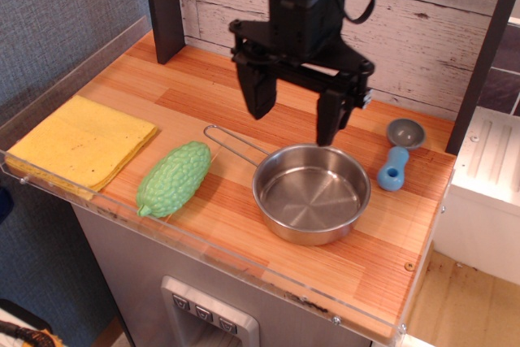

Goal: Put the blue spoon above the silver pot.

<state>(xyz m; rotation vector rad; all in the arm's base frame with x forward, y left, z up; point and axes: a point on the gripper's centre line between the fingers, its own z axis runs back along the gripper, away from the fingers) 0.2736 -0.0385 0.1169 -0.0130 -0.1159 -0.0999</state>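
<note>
The blue spoon (397, 158) lies on the wooden counter to the right of the silver pot (311, 193), its light-blue handle toward the front and its grey bowl toward the back wall. The pot is empty, and its wire loop handle points left and back. My gripper (294, 116) hangs open and empty above the counter just behind the pot's far left rim. Its two black fingers (259, 92) are spread wide. It is well to the left of the spoon and touches nothing.
A green bumpy toy gourd (173, 177) lies left of the pot. A folded yellow cloth (80, 141) lies at the far left. A clear plastic rim (203, 241) edges the counter front and left. A white plank wall stands behind and a dark post (165, 7) at back left.
</note>
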